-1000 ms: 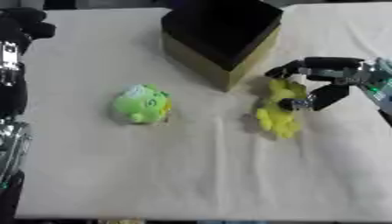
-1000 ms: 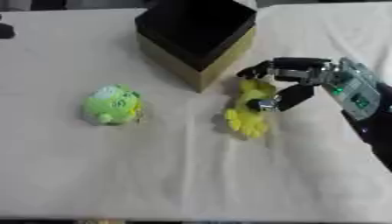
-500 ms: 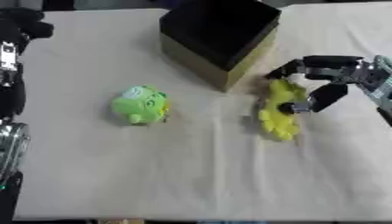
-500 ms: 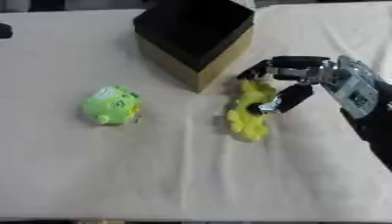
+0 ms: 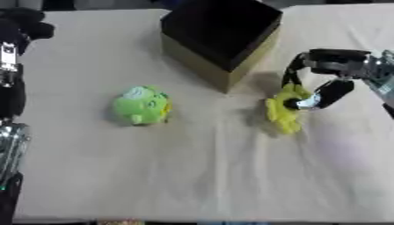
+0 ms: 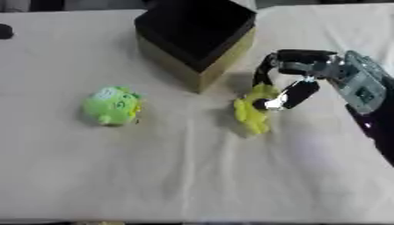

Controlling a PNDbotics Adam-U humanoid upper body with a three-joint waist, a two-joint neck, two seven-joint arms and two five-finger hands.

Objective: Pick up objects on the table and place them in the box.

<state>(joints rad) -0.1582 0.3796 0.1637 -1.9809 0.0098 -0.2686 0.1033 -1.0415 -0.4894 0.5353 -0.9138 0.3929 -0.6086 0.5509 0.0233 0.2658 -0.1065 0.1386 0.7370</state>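
Observation:
A yellow soft toy [image 5: 284,113] lies on the cloth just right of the open dark box [image 5: 221,38]. My right hand [image 5: 322,78] arches over its upper end, fingers curled down one side and thumb on the other, pinching it. A green round plush toy [image 5: 142,105] sits on the cloth to the left, well apart from both hands. My left arm [image 5: 11,74] runs down the left edge of the left eye view; its dark fingers show at the top-left corner.
The box has tan outer walls [image 6: 224,60] and a black inside, with nothing visible in it. A cream cloth [image 5: 192,171] covers the table, with wide bare room in front.
The right hand has closed further onto the yellow toy. The toy has shifted very little and the green plush has stayed put.

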